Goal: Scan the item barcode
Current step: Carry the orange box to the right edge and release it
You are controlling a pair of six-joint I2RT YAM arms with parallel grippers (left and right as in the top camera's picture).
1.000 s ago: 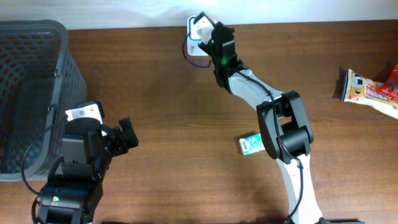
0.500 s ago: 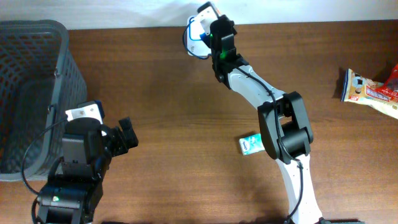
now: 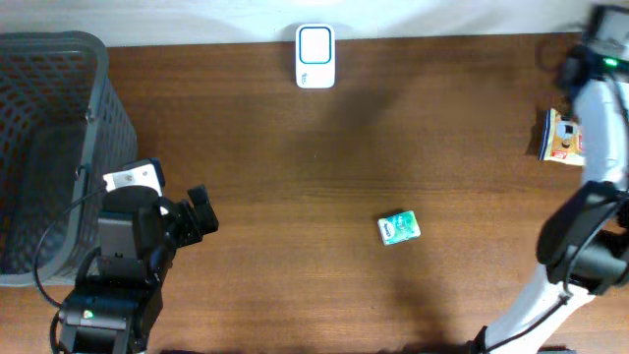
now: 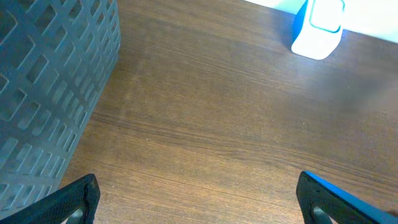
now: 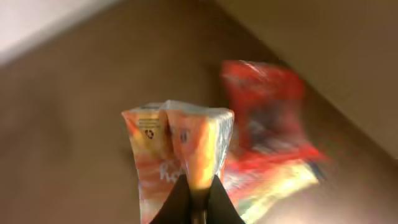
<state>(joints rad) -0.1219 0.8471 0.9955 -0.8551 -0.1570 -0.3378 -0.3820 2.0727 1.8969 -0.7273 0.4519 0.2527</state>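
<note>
The white barcode scanner [image 3: 314, 44] stands at the table's far edge and also shows in the left wrist view as a white-and-blue scanner [image 4: 318, 28]. My right gripper [image 5: 198, 183] is shut on the edge of an orange-and-white snack packet [image 5: 180, 149], which stays sharp while the background blurs. In the overhead view the right gripper [image 3: 601, 44] is at the far right edge, above the packets lying there; the held packet is not clear there. My left gripper [image 3: 201, 218] rests open at the left, fingers [image 4: 74, 199] wide apart over bare wood.
A grey mesh basket [image 3: 49, 147] stands at the left edge, close to the left arm. A small green packet [image 3: 399, 227] lies mid-table. A yellow-white packet [image 3: 562, 135] lies at the right edge, and a blurred red packet [image 5: 267, 118] lies beneath the right gripper.
The right arm has swung from over the scanner to the far right edge of the table, uncovering the scanner. The left arm has not moved.
</note>
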